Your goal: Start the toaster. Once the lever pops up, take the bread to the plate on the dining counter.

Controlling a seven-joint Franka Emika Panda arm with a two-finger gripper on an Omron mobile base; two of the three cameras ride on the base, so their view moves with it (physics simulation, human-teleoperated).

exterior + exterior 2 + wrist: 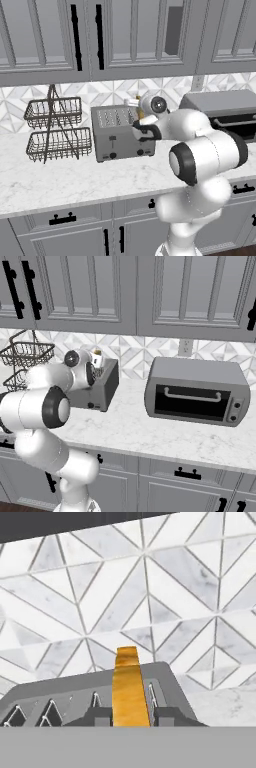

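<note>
We see a boxy grey metal four-slot toaster [120, 132] standing on the white marble worktop [75, 180] against a tiled wall, with a two-tier wire basket rack [54, 130] to the toaster's left and a larger grey toaster oven [197, 391] to its right. Our white arm's gripper [129, 714] sits over the toaster's right end. Its jaws are clenched on a small golden-yellow slice of bread [130, 687], which stands upright, edge-on, held clear above the toaster's slots.
</note>
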